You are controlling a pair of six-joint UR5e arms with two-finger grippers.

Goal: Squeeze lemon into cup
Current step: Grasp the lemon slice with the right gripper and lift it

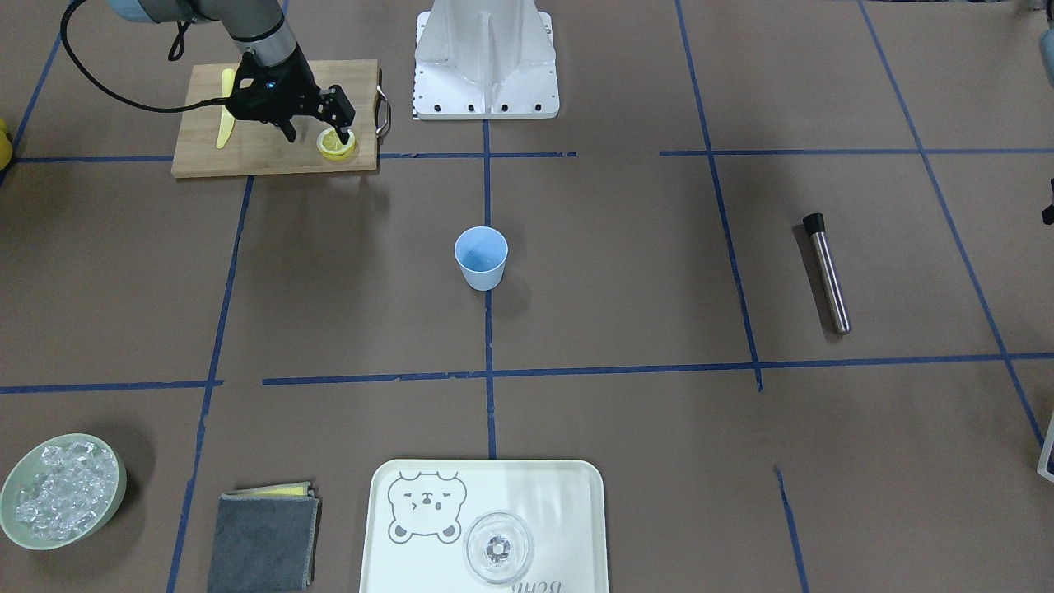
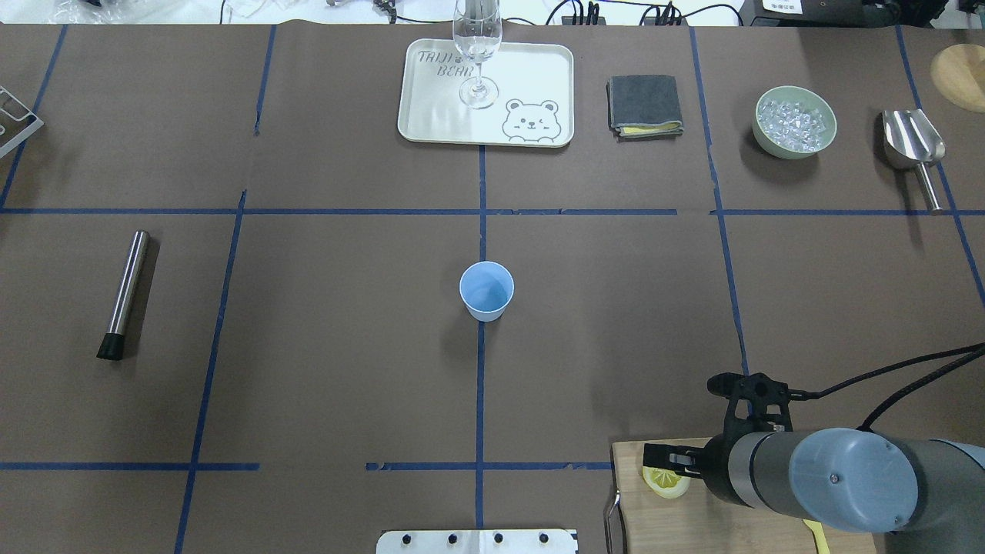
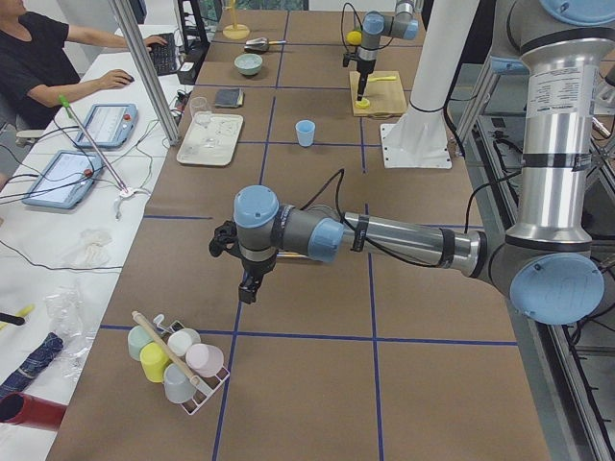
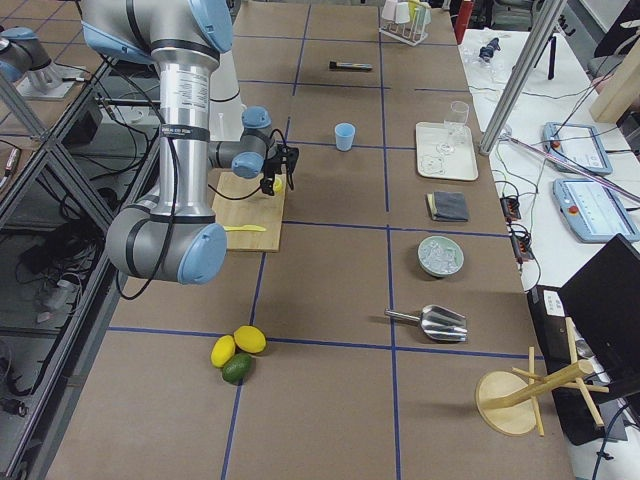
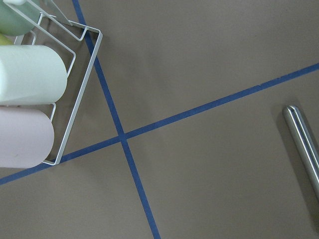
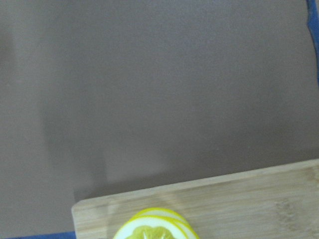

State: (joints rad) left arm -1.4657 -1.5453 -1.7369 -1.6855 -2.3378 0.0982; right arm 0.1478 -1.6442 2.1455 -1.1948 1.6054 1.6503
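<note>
A stack of thin lemon slices lies at the corner of a wooden cutting board; it also shows in the overhead view and the right wrist view. My right gripper hangs open just over the board, one fingertip over the slices. The light-blue cup stands upright and alone at the table's middle, far from both grippers. My left gripper shows only in the left side view, low over the table near a cup rack; I cannot tell if it is open.
A yellow toy knife lies on the board. A steel rod lies across the table. A tray bears a clear glass. Beside it are a grey cloth and a bowl of ice.
</note>
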